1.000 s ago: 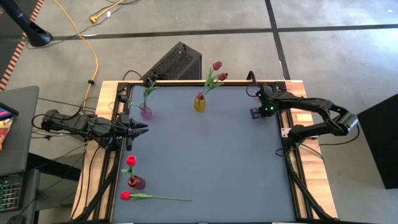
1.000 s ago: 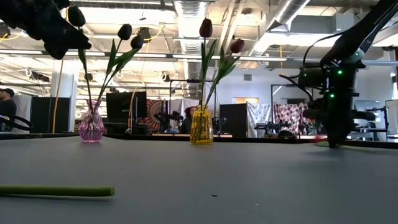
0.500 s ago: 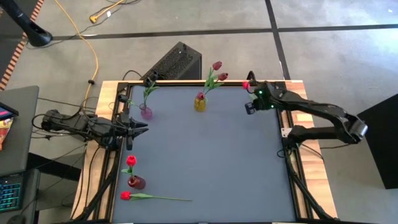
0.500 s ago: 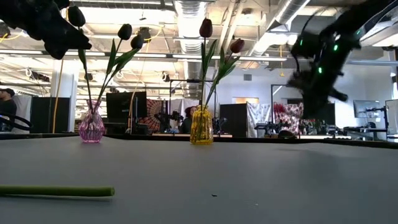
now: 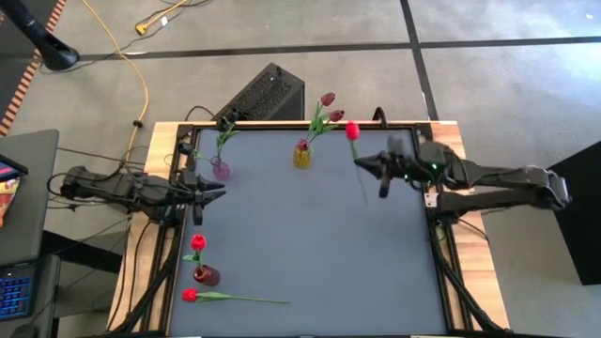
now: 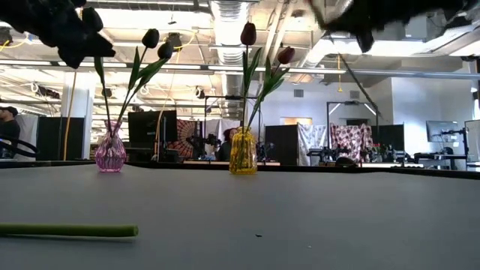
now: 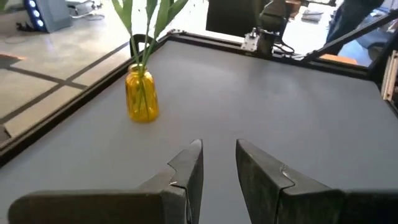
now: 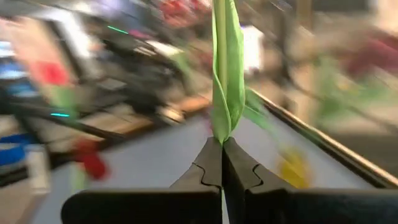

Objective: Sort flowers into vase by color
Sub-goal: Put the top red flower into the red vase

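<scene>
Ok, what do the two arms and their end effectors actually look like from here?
Both arms are dark, jointed and slim, with cables trailing at their bases. The left end effector has two flat, dark grey fingers with notched inner edges. The right end effector has the same stepped black fingers, and small green lights glow on its wrist.

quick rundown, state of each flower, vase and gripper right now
right gripper: jaws shut on red tulip, lifted off the table
left gripper: jaws apart, empty
yellow vase: upright, two maroon tulips
pink vase: upright, dark tulips
red vase: one red tulip
loose red tulip: lying flat
</scene>
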Controlling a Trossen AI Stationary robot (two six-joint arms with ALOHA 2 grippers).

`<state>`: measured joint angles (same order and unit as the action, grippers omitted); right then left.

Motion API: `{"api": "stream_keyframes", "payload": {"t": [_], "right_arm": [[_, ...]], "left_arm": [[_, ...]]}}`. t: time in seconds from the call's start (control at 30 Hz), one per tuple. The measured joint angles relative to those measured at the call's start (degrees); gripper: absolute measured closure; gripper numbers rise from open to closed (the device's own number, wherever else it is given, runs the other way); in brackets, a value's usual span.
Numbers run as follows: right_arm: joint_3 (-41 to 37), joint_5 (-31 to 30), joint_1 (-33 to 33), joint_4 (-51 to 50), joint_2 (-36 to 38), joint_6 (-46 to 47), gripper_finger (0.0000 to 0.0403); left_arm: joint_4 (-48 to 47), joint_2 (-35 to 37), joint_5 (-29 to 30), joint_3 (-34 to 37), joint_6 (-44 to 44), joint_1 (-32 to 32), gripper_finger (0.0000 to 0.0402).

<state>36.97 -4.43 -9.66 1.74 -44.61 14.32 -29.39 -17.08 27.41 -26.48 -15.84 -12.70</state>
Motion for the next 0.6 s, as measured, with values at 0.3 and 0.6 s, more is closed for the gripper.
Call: {"api": "stream_keyframes", "payload": {"t": [0.3, 0.6], "right_arm": [[0.0, 0.0, 17.4, 28.5, -13.6, -8.9, 0.0381], [8.7, 2.9, 25.0, 51.5, -35.1, -17.8, 0.0382]], "left_arm": [[3.9, -4.6, -2.9, 0.0, 8.8, 8.0, 0.0319], [3.2, -4.6, -3.0, 0.0, 9.8, 16.0, 0.0319]]}}
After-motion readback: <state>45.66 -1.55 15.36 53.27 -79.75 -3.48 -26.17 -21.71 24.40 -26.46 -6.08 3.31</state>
